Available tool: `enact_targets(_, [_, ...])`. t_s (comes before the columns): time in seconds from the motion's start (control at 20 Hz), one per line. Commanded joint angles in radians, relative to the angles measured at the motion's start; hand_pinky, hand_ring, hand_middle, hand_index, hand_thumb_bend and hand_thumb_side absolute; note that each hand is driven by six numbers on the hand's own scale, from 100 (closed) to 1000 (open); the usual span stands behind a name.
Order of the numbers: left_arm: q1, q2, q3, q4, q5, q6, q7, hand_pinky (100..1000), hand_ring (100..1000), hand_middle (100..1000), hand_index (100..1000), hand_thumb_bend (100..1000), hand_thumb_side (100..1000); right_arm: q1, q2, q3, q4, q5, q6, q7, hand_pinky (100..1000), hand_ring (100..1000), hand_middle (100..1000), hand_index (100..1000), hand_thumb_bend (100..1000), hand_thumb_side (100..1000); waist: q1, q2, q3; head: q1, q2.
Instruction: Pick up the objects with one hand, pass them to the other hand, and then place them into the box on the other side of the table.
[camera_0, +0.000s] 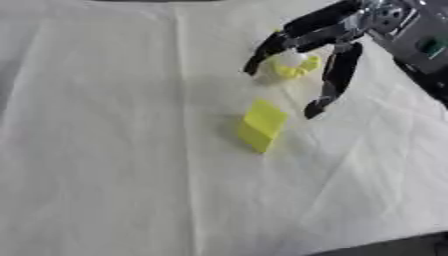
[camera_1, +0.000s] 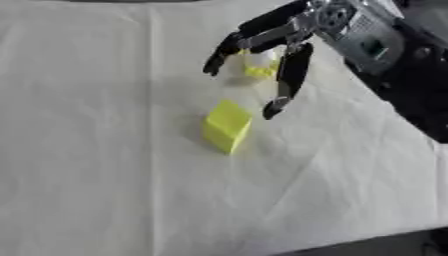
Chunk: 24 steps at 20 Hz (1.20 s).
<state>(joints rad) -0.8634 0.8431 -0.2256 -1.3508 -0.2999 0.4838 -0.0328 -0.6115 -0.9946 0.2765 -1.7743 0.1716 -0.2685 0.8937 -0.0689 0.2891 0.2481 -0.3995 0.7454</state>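
Reaching in from the upper right: the right hand (camera_0: 325, 37), black with silver joints, fingers (camera_0: 259, 55) spread and mostly straight, thumb (camera_0: 337, 75) pointing down toward the counter (camera_0: 105, 150). Released, grasping nothing. Hovering above the counter, with a small yellow and white object (camera_0: 296, 65) on the cloth beyond, seen through the gap between the fingers and the thumb. Lying on the counter just nearer than that object, a yellow block (camera_0: 262, 125), tilted, apart from the hand and just below and left of the thumb tip. Covering the counter, a pale creased cloth (camera_1: 105, 190), with a long fold running up and down left of the block. At the lower right corner, a dark edge beyond the cloth.
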Motion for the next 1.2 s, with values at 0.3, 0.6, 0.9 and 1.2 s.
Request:
enact_targets(0.3, [-0.012, 0.02, 0.009, -0.002, -0.001, 0.0, 0.003, 819, 806, 769, 825, 225, 500, -0.025, 0.015, 0.038, 0.01, 0.069, -0.032, 0.013, 1000, 942, 872, 986, 591, 142, 0.003, -0.017, -0.001, -0.025, -0.015])
enact_targets(0.6, [0.0, 0.027, 0.005, 0.003, -0.002, -0.001, 0.001, 822, 809, 770, 824, 238, 492, -0.029, 0.045, 0.048, 0.023, 0.093, -0.028, 0.013, 995, 928, 830, 956, 584, 125, 0.009, -0.023, -0.011, -0.028, -0.007])
enact_targets(0.9, [0.003, 0.029, 0.001, 0.004, -0.011, -0.003, -0.01, 822, 808, 770, 823, 234, 492, -0.032, 0.072, 0.059, 0.039, 0.106, -0.024, 0.01, 990, 914, 798, 935, 578, 125, 0.015, -0.027, -0.014, -0.03, -0.003])
enact_targets(1.2, [0.007, 0.026, 0.002, 0.006, -0.01, -0.001, -0.009, 822, 809, 770, 821, 235, 493, -0.027, 0.101, 0.079, 0.062, 0.126, -0.028, 0.013, 989, 913, 800, 936, 583, 126, 0.018, -0.032, -0.018, -0.021, 0.005])
